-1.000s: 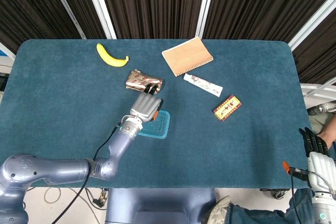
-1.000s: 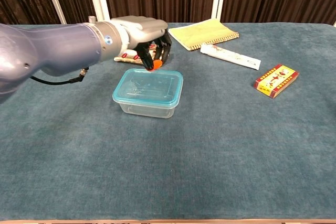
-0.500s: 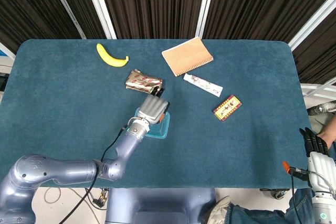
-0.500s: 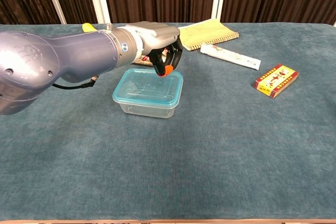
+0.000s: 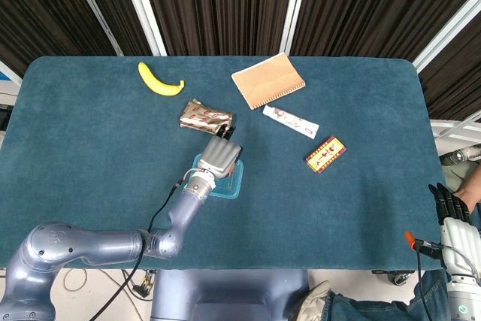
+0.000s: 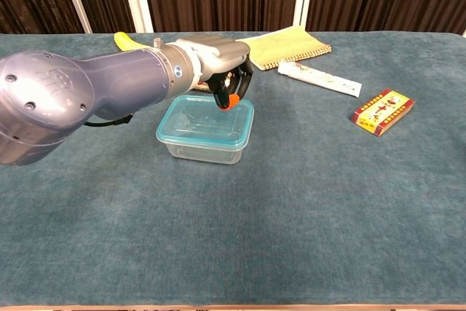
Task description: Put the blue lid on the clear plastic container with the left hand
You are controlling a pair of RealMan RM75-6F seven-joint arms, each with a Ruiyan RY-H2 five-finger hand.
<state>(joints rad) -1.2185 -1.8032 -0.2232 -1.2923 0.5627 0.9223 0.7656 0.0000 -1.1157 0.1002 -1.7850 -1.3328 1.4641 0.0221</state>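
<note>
The clear plastic container (image 6: 206,130) sits mid-table with the blue lid (image 6: 198,120) on it. The left hand (image 6: 218,63) hangs over its far edge, fingers (image 6: 231,96) curled downward holding nothing, tips touching or just above the lid; I cannot tell which. Beyond lies a foil snack packet (image 5: 204,115).

tabletop (image 5: 90,155): covered in dark teal cloth, carries everything below
banana (image 5: 159,81): yellow, far left area, well apart from the rest
foil snack packet (image 5: 204,116): silver with red print, lying flat near centre
spiral notebook (image 5: 267,80): tan cover, closed, angled, far side
tube (image 5: 290,122): white, lying flat between notebook and small box
small box (image 5: 325,155): red and yellow, flat, right of centre
backdrop: dark pleated curtain (image 5: 218,5) with white poles
</note>
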